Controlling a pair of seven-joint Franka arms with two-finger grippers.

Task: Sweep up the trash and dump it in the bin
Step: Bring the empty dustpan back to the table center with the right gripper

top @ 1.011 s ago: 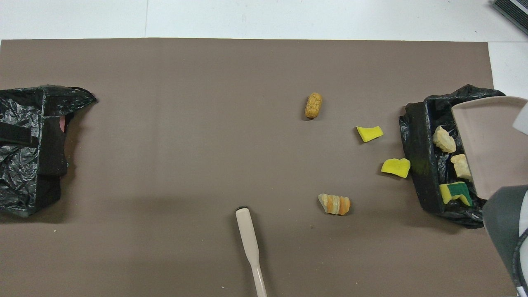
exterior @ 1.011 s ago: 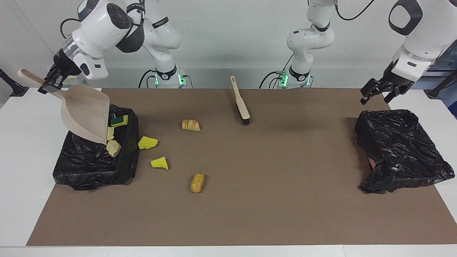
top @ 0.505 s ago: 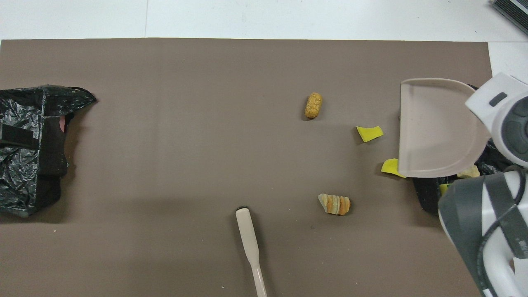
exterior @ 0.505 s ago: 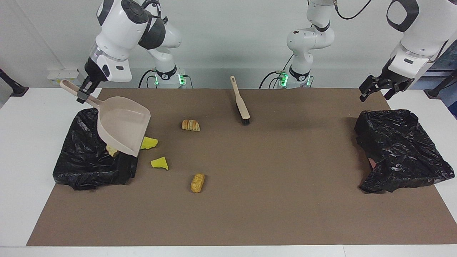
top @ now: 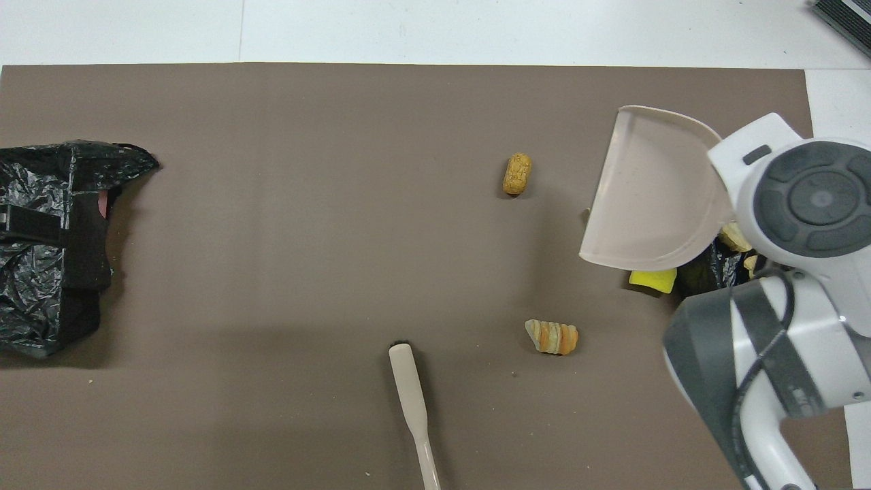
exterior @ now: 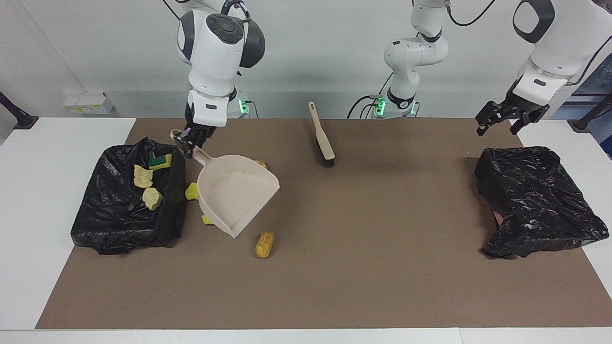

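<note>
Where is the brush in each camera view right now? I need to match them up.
Facing view: the brush lies near the top centre, on the mat between the two arm bases, bristle end pointing away from the robots.
Overhead view: the brush lies at the bottom centre.
Shared landmark: the brown bread lump.

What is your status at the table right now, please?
Right gripper shut on dustpan, raised. Left gripper open, waiting. Three pieces in bin. Brush idle.

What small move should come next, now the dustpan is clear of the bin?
Probably lower the dustpan, held by the shut right gripper, onto the mat with its lip toward the middle of the mat, away from the yellow sponge pieces. Four pieces are out; the brush lies untouched, the open left gripper waiting.
</note>
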